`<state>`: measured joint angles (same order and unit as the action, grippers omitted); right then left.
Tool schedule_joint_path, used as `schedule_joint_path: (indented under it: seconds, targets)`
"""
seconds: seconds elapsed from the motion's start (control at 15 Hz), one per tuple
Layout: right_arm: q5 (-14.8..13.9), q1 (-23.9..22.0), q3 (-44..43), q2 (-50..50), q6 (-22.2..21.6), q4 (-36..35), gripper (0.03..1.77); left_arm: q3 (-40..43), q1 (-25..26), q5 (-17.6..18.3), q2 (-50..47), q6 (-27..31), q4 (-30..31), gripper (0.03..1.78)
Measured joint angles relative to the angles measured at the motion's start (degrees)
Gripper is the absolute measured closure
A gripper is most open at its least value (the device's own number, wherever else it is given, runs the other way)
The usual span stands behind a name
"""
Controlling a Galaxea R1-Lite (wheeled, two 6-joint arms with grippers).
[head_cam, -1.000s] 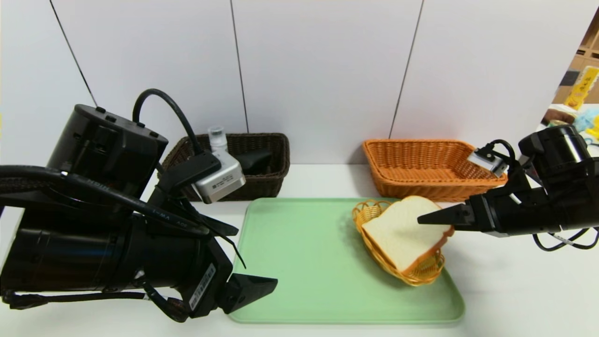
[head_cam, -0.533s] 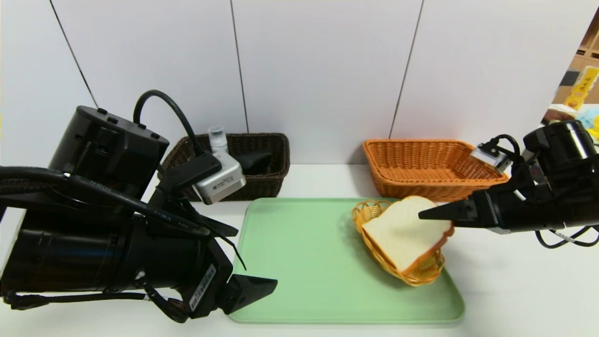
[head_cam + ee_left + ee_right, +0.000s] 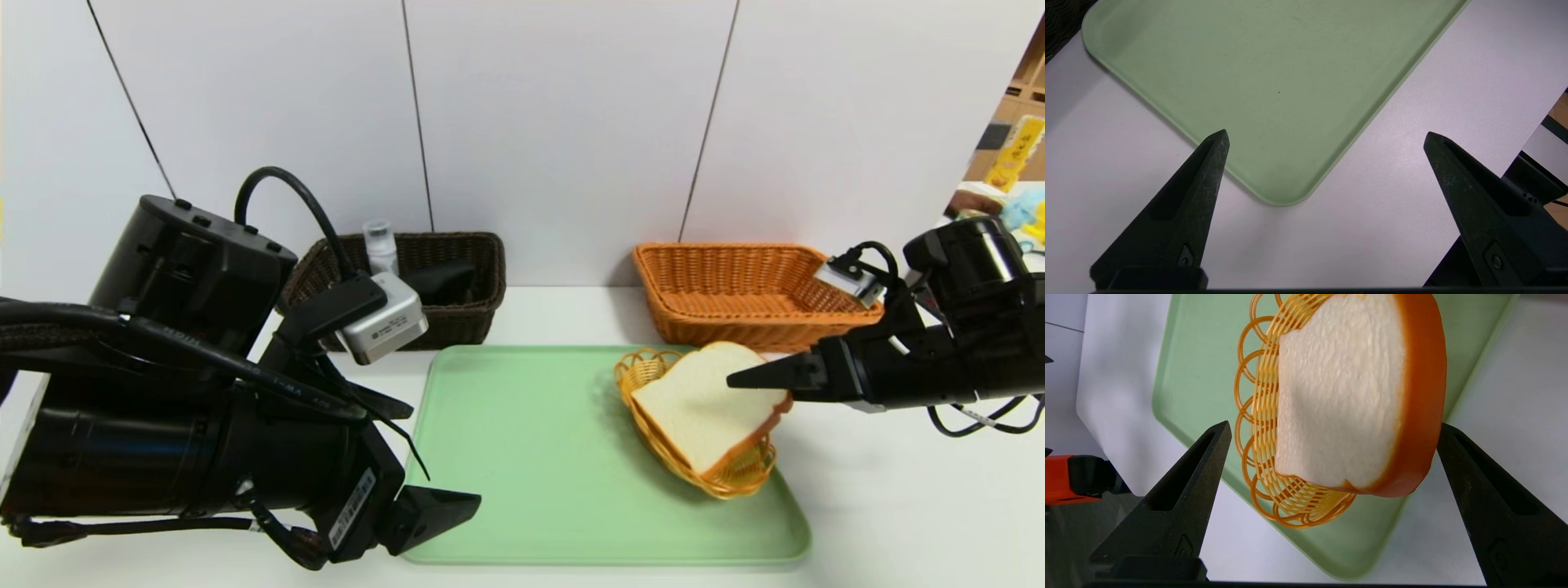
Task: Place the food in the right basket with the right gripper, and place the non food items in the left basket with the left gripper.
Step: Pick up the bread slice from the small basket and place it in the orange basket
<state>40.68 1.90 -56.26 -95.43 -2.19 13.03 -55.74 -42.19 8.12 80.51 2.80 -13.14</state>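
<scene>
Head view: left gripper (image 3: 1327,130), jaws wide, idle over the tray's (image 3: 604,562) near left corner. Right gripper (image 3: 1334,422) spread wide above the bread (image 3: 710,404), which lies in the small wicker dish (image 3: 735,488). Beyond, orange basket (image 3: 735,318) awaits it; dark basket (image 3: 457,318) holds bottle (image 3: 381,249) and black case (image 3: 437,282): non-food done, bread left.

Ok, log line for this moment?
right claw: open, over bread | bread: in yellow dish, not yet in orange basket | left claw: open, by tray | bottle: in brown basket
</scene>
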Motion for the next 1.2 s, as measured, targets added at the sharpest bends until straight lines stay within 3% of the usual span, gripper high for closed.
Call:
schedule_joint_path:
  seconds: [0.27,0.53,0.73,0.8,0.87,1.2]
  targets:
    - [0.0,0.0,0.0,-0.4,0.0,0.0,0.09,0.0,0.0,0.0,0.0,0.0,0.0,0.12]
    - [0.0,0.4,0.7,-0.5,1.3,0.0,0.69,0.0,0.0,0.0,0.0,-0.1,0.0,0.12]
    - [0.0,0.6,1.2,-0.6,1.6,0.0,1.02,0.0,0.0,0.0,0.0,0.0,0.0,0.12]
    - [0.0,0.6,1.2,-0.5,1.6,0.0,1.24,0.1,0.0,0.0,0.0,-0.1,0.0,0.12]
    - [0.0,0.6,1.2,-0.3,1.6,0.0,1.63,0.2,0.0,0.0,0.0,0.0,0.0,0.12]
    - [-0.1,0.4,1.2,0.1,1.5,0.0,1.63,0.3,0.0,0.0,-0.1,0.0,0.0,0.12]
